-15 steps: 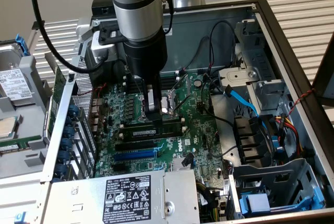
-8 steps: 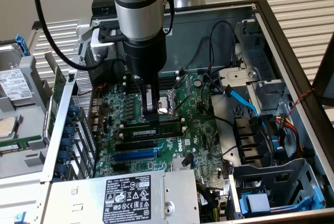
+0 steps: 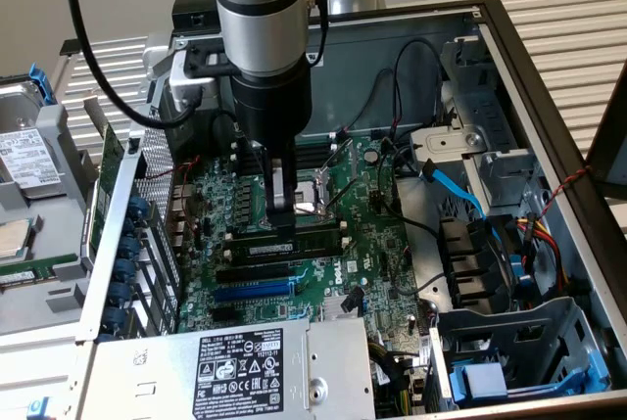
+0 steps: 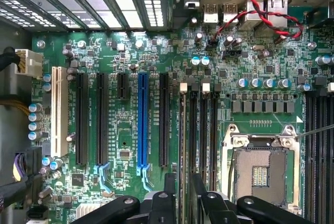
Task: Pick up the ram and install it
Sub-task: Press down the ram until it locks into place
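Installation looks close to its end, though that is a judgement and not confirmed. The gripper (image 3: pixel 282 228) is down inside the open computer case (image 3: pixel 519 97), right over the motherboard (image 3: pixel 377 244), and meets the ram (image 3: pixel 318 241) near the middle of its length. The ram stands on edge along a memory slot, between the processor socket (image 3: pixel 328 190) and the blue slot (image 3: pixel 250 290), with its chips and pale label facing the exterior camera. The pick-up therefore seems done, and the stick is at a slot rather than lying loose. Whether the gripper clamps the stick or merely straddles it cannot be told. Nor can it be told whether the ram is pressed fully home with the end latches closed. Full seating and letting go are thus unverified.
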